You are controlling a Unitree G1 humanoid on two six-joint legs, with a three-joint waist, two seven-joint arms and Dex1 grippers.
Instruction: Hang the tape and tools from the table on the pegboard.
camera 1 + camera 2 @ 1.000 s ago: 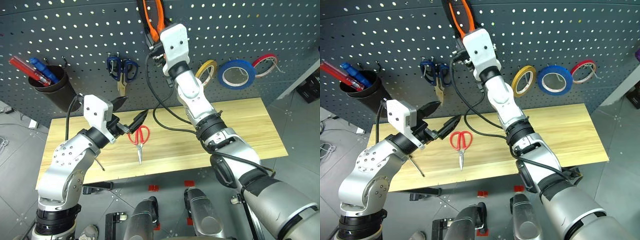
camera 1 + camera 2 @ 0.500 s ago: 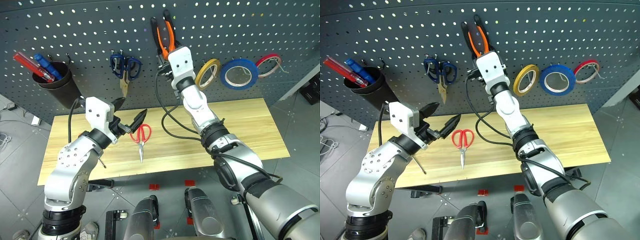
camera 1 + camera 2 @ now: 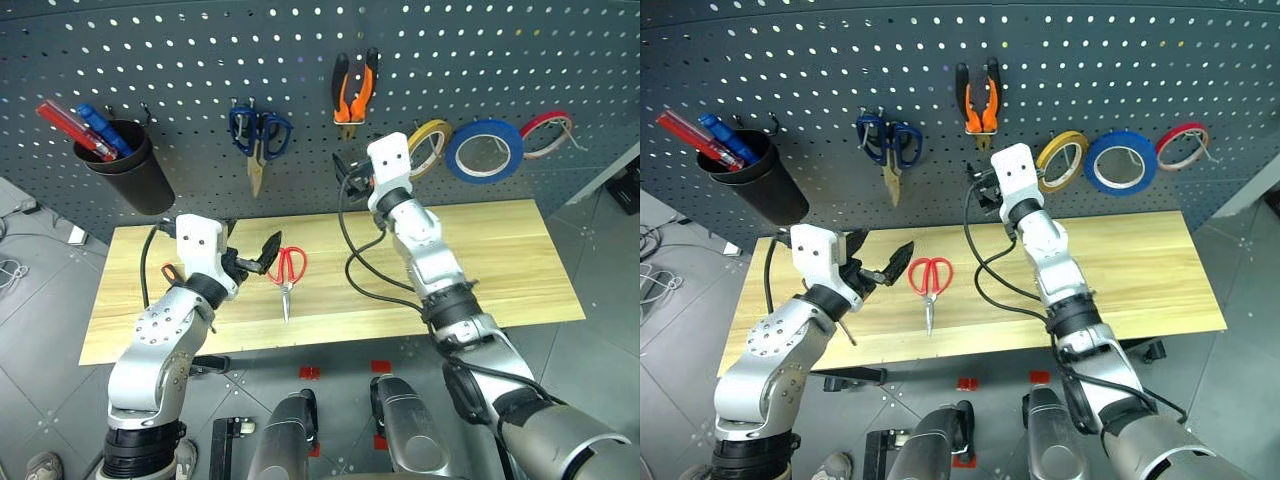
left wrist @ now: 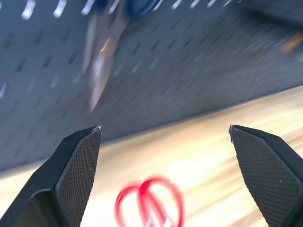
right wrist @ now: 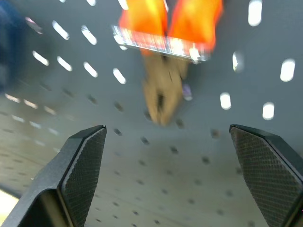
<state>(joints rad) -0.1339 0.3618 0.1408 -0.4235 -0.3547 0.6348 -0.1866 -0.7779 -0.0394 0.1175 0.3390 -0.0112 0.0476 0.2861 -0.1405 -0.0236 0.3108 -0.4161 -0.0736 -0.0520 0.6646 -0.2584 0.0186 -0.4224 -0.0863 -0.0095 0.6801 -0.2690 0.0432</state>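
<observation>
Beside blue-looped scissors (image 3: 886,145), orange-and-black pliers (image 3: 980,100) hang.

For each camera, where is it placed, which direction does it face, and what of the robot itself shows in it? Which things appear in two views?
Left and right eye views: on the head, looking forward and down at the table and pegboard; both arms show.
Left wrist view: on the left wrist, facing the red-looped scissors and blue-looped scissors; its open left gripper shows.
Right wrist view: on the right wrist, facing the hung pliers; its open right gripper shows.
Shared: eye and wrist views both show the scissors and the pliers.
</observation>
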